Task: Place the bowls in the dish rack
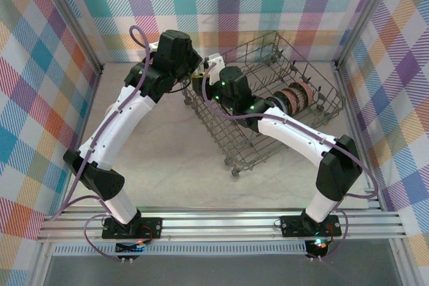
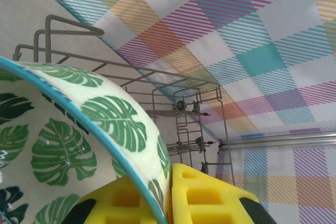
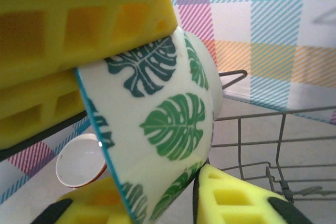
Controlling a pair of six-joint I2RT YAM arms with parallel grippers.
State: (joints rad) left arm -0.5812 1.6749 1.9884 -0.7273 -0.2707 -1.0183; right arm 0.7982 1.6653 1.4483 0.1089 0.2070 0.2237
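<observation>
The left gripper (image 2: 167, 195) is clamped on the rim of a leaf-patterned bowl (image 2: 68, 129), held above the near-left corner of the dish rack (image 1: 268, 135). The right gripper (image 3: 173, 205) has its pads on either side of the same bowl's wall; they do not clamp it yet. Other bowls (image 1: 295, 97) stand on edge in the rack. A small orange bowl (image 3: 79, 165) lies on the table (image 1: 167, 159).

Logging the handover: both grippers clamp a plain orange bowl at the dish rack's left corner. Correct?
Not plain orange. The right wrist view shows the bowl is white with green leaf prints and a blue rim. Only the left gripper clamps it at the dish rack's left corner.
</observation>
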